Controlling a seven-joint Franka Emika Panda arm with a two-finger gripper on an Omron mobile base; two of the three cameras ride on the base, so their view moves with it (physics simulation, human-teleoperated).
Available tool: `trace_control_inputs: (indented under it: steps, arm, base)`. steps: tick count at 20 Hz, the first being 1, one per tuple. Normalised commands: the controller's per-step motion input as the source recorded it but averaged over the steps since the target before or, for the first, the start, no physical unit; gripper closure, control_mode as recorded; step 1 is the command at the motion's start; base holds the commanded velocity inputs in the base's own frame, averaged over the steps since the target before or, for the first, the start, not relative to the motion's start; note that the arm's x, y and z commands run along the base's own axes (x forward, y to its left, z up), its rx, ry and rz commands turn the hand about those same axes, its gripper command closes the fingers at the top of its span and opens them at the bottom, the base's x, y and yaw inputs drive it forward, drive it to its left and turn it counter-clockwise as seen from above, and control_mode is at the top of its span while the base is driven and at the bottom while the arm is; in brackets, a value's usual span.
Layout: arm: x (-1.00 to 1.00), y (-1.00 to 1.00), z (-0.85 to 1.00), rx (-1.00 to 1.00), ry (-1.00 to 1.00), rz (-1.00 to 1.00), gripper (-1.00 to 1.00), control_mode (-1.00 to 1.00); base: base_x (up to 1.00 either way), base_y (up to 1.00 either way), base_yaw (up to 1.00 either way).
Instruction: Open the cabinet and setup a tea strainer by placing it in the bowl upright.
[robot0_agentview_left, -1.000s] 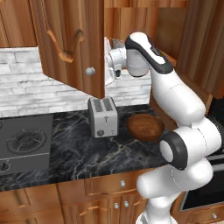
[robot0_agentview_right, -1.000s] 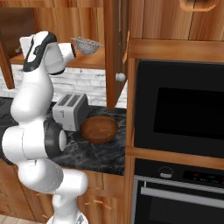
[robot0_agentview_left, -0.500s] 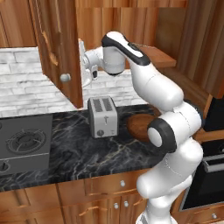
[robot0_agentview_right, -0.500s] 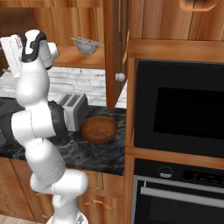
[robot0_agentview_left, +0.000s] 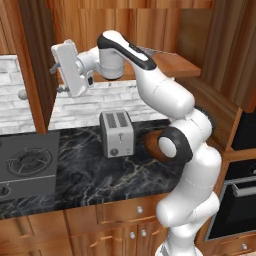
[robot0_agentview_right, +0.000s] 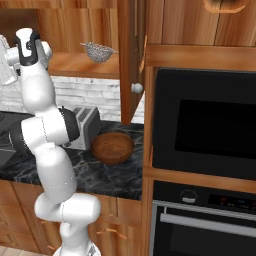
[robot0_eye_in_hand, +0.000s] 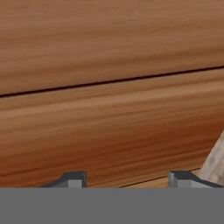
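Claw (robot0_agentview_left: 56, 80), fingers parted and holding nothing, beside the open cabinet door (robot0_agentview_left: 35, 65); tea strainer (robot0_agentview_right: 99, 50) on the shelf (robot0_agentview_right: 75, 65): likely light, stiff, best gripped at its rim.

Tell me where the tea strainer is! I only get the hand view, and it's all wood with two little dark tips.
Observer: The tea strainer sits on the cabinet's shelf, up in the right base view.
Operator: Is the cabinet open?
Observer: Yes. The left door and the right door both stand open.
Operator: Where's my gripper?
Observer: The gripper is up high beside the left door, well away from the strainer.
Operator: And the bowl?
Observer: The bowl is on the counter, right of the toaster, below the shelf.
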Motion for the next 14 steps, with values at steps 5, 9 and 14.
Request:
trace_control_inputs:
  steps: [5, 9, 14]
  arm:
    - [0.0, 0.22, -0.01, 0.0, -0.11, 0.0, -1.0, -1.0]
    - [-0.04, 0.03, -0.21, 0.0, -0.12, 0.0, -1.0, -1.0]
    - [-0.09, -0.35, -0.25, -0.04, -0.1, -0.05, -1.0, -1.0]
  base:
    - [0.0, 0.0, 0.0]
    - [0.0, 0.0, 0.0]
    - [0.0, 0.0, 0.0]
